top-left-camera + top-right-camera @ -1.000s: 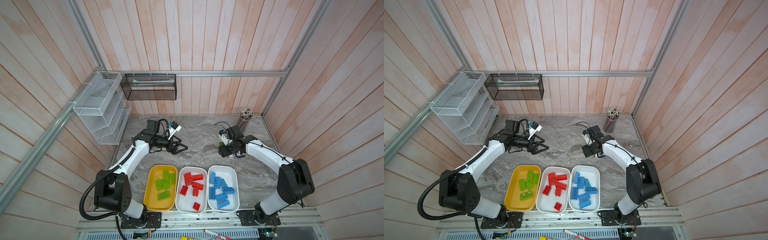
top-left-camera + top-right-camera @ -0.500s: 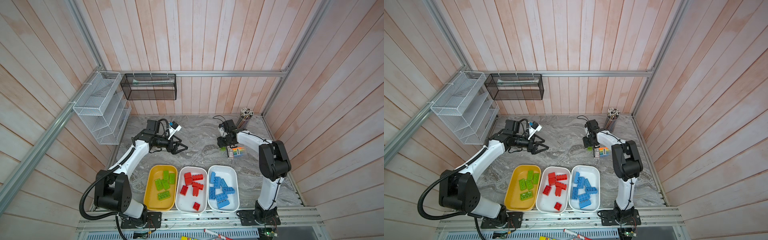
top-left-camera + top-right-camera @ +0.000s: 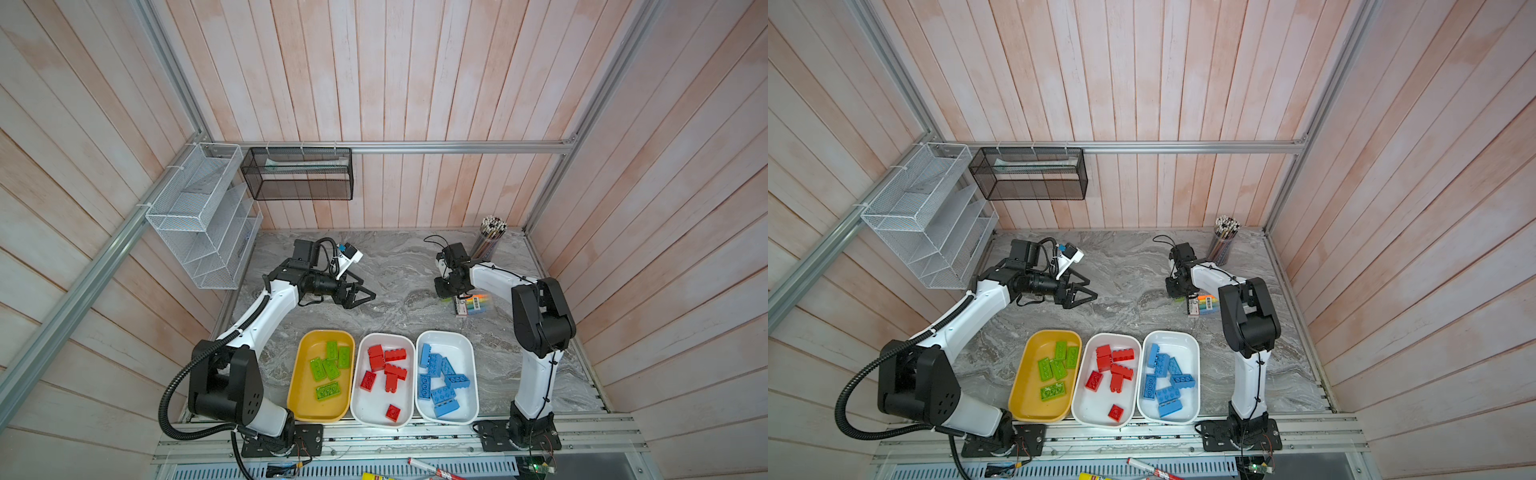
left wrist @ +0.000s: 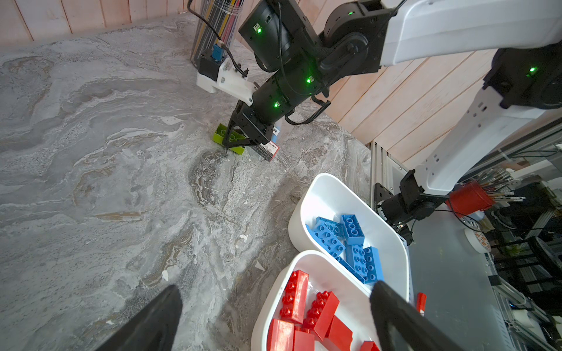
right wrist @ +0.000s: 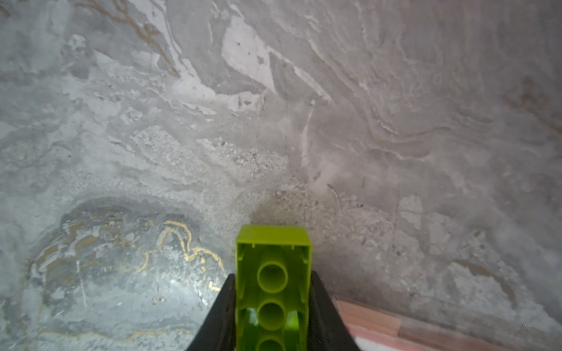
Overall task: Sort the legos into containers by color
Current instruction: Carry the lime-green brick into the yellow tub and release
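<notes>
Pinching a lime green plastic brick [image 5: 273,243] by its long sides in the right gripper [image 5: 272,275], hollow underside toward the wrist camera, low at the grey marbled tabletop [image 5: 152,121]. Sitting just beside a flat rainbow-striped pack [image 3: 476,302], with bare stone open on the other sides. Holding the left gripper [image 3: 360,296] spread wide, well apart. Lining the near tabletop edge side by side: yellow plastic tray [image 3: 305,403] of green bricks [image 3: 331,368], white plastic tray [image 3: 370,403] of red bricks [image 3: 376,357], second white plastic tray [image 3: 461,353] of blue bricks [image 3: 434,365].

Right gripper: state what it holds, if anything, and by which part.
The right gripper is shut on a lime green lego, clamped across its two long sides with the hollow underside showing. The left gripper is open and holds nothing.
</notes>
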Tool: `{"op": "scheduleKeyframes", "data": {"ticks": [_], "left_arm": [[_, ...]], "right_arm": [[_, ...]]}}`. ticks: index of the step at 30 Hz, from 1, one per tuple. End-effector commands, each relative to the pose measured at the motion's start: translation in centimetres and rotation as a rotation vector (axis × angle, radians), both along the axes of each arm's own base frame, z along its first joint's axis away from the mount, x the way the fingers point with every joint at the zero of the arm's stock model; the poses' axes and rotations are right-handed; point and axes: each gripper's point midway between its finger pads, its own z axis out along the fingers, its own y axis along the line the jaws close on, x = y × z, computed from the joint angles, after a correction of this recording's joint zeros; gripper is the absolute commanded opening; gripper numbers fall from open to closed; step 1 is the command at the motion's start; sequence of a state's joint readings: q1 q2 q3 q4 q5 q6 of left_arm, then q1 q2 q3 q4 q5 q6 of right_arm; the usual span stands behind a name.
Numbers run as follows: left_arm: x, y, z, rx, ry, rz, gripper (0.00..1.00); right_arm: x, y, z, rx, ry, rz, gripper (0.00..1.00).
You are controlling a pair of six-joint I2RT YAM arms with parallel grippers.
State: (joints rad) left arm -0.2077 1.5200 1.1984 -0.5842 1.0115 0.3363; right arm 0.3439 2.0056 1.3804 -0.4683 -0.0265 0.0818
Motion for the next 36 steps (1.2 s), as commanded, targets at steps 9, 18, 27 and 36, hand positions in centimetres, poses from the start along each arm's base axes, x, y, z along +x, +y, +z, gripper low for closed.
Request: {"op": "scheduleKeyframes", "data": {"ticks": [9,18,27,36], "left_arm": [[1.1,0.7,0.8,0.028,-0.052,0.039,0.98],[3.0,1.9,0.9,0.033,-0.062,0.113,0.98],[3.2,2.0,0.4,0.026,-0.040,0.126,0.98],[3.0,2.0,-0.1,0.029,-0.026,0.122,0.98]], "right_arm": [[-6.0,5.7,9.1,0.110,-0.115,0.202,0.23],[-20.7,17.4,13.2,0.339,-0.165,0.642,0.25],[-30.6,27.1,12.0,0.425,-0.157,1.053,0.25],[-32.5,33.7,7.9,0.357,-0.119,1.250,0.26]]}}
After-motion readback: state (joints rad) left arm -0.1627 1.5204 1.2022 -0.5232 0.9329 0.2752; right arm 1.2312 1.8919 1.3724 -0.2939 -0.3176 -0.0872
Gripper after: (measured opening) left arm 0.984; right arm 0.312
